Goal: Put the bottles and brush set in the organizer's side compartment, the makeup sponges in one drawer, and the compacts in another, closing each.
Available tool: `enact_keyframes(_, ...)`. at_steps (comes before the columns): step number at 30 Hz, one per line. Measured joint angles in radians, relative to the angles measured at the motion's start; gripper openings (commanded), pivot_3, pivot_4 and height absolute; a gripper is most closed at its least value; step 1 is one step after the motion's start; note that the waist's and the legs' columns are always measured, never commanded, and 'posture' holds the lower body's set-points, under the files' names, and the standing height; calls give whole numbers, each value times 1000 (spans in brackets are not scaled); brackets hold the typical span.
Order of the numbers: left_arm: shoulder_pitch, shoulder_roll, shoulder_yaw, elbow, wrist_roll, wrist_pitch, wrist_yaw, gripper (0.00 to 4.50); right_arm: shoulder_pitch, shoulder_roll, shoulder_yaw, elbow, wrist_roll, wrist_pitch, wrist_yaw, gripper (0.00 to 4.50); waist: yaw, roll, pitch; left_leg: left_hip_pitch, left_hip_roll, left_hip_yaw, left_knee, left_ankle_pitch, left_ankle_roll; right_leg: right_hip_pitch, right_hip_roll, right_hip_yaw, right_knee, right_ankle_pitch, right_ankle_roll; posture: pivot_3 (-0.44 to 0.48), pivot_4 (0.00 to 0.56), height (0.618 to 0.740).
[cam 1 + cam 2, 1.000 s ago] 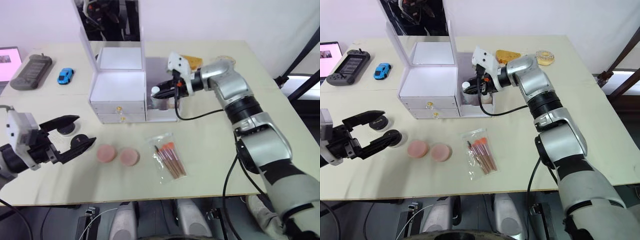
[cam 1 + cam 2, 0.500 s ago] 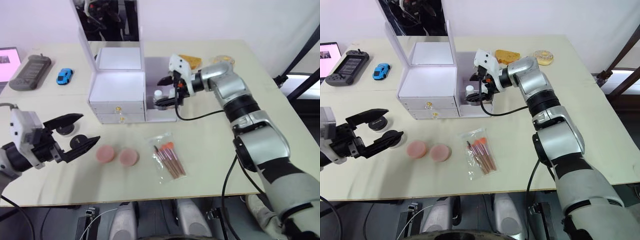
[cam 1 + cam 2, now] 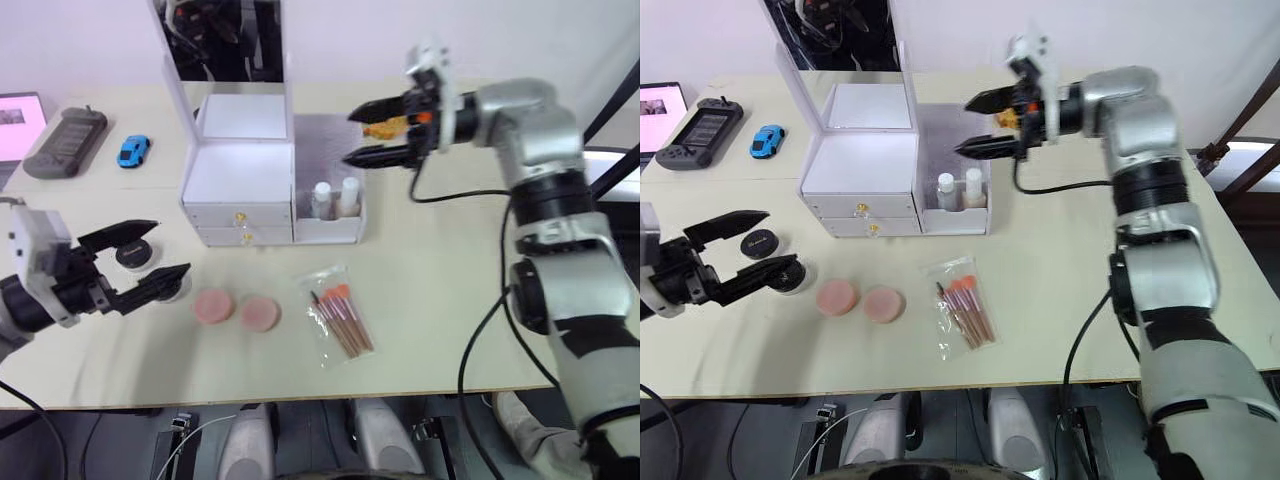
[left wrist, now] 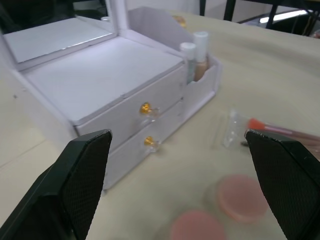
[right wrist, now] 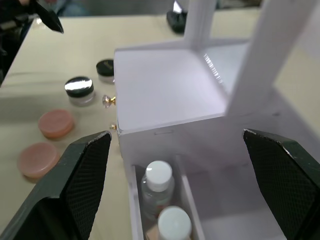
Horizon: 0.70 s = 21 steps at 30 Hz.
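The white organizer (image 3: 243,178) stands mid-table with its mirror lid up and both gold-knobbed drawers (image 4: 145,108) shut. Two bottles (image 3: 335,198) stand upright in its side compartment (image 3: 330,228). My right gripper (image 3: 350,138) hangs open and empty above the back of that compartment. The brush set (image 3: 340,316) lies in front of the organizer. To its left are two pink makeup sponges (image 3: 212,306) (image 3: 258,314). Two compacts (image 3: 760,240) (image 3: 790,282) sit further left. My left gripper (image 3: 170,250) is open over them, holding nothing.
A grey handheld console (image 3: 62,142), a blue toy car (image 3: 131,151) and a lit screen (image 3: 15,115) sit at the back left. A yellow-orange object (image 3: 385,126) lies behind my right gripper. The table's front edge (image 3: 300,395) runs close below the brush set.
My right gripper opened, left a bottle standing in the side compartment, then rose and pulled back to the right. The left gripper has barely shifted.
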Motion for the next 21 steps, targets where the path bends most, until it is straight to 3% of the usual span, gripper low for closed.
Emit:
enact_keyframes(5, -9, 56, 35, 175, 21, 6, -65, 4500, 149, -72, -115, -41, 57, 11, -65, 4441, -14, 1, 1, 0, 0, 1, -1, 0, 0, -1, 0, 1, 0, 0, 0, 0, 150, 738)
enact_keyframes(12, -25, 98, 51, 563, 206, -255, -195, 4500, 515, -207, -230, -109, 66, -51, -141, 4441, -1, 1, 1, 0, 0, 4, -2, 0, 0, -3, -1, 2, 0, -1, 0, 0, 150, 738)
enact_keyframes(21, -35, 95, 53, 903, 285, -454, -257, 4500, 853, -256, -400, -181, 96, -109, -274, 4441, -6, 1, 0, 2, 0, 6, -1, 0, 0, -2, -2, 3, 0, 1, -2, 0, 150, 738)
